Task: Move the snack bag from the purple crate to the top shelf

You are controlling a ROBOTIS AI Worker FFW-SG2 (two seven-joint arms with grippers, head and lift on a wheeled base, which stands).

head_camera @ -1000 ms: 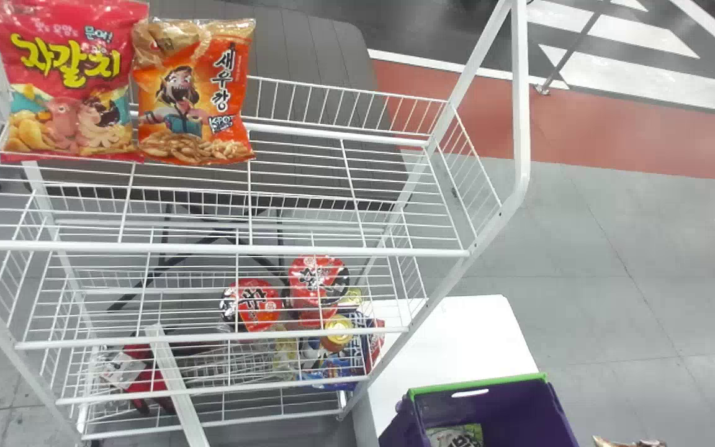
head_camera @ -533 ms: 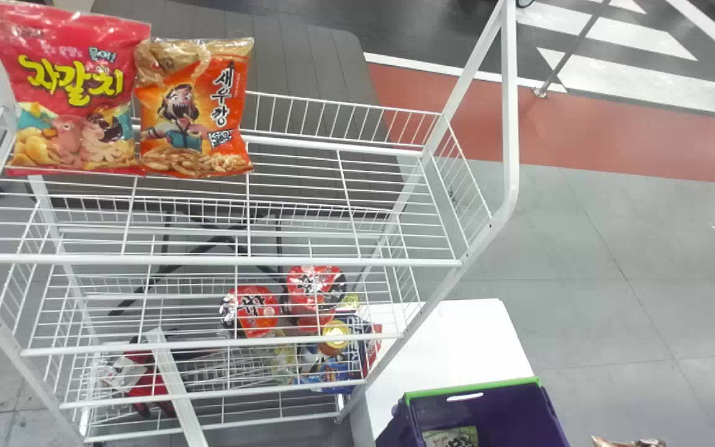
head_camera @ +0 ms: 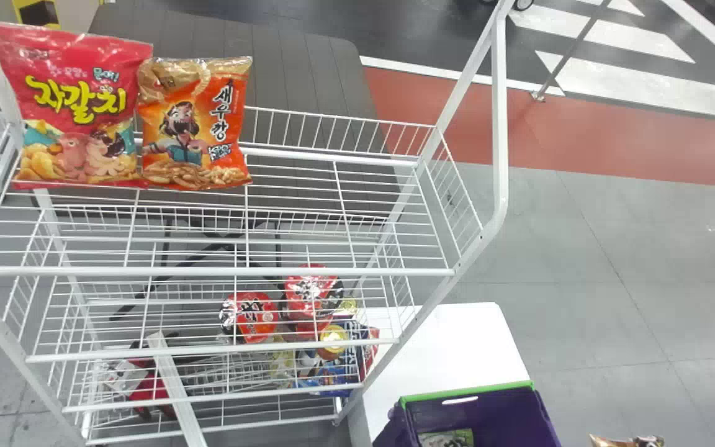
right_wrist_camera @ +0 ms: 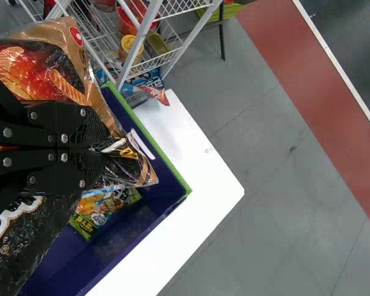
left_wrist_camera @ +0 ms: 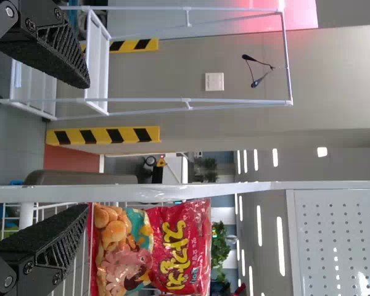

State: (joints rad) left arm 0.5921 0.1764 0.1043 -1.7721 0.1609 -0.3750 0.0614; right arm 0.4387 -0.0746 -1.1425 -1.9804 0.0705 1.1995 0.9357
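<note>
In the right wrist view my right gripper (right_wrist_camera: 102, 151) is shut on the top edge of a black and brown snack bag (right_wrist_camera: 31, 240), which hangs over the purple crate (right_wrist_camera: 126, 234). A corner of this snack bag (head_camera: 627, 441) shows at the head view's bottom edge, right of the purple crate (head_camera: 488, 416). A pink bag (head_camera: 78, 112) and an orange bag (head_camera: 196, 124) stand side by side at the left of the top shelf (head_camera: 295, 271). In the left wrist view my left gripper (left_wrist_camera: 87, 147) is open, near the pink bag (left_wrist_camera: 179, 246), with nothing between its fingers.
Another snack bag (head_camera: 447, 438) lies in the crate. A white table (head_camera: 450, 341) stands beside the rack, around the crate. Lower shelves hold red cup noodles (head_camera: 258, 315) and other packs. A white post (head_camera: 499, 124) rises at the rack's right side.
In the head view, the rack, its bags and the crate have shifted down and mostly a little inward or left. The held bag's corner has stayed almost at the same spot.
</note>
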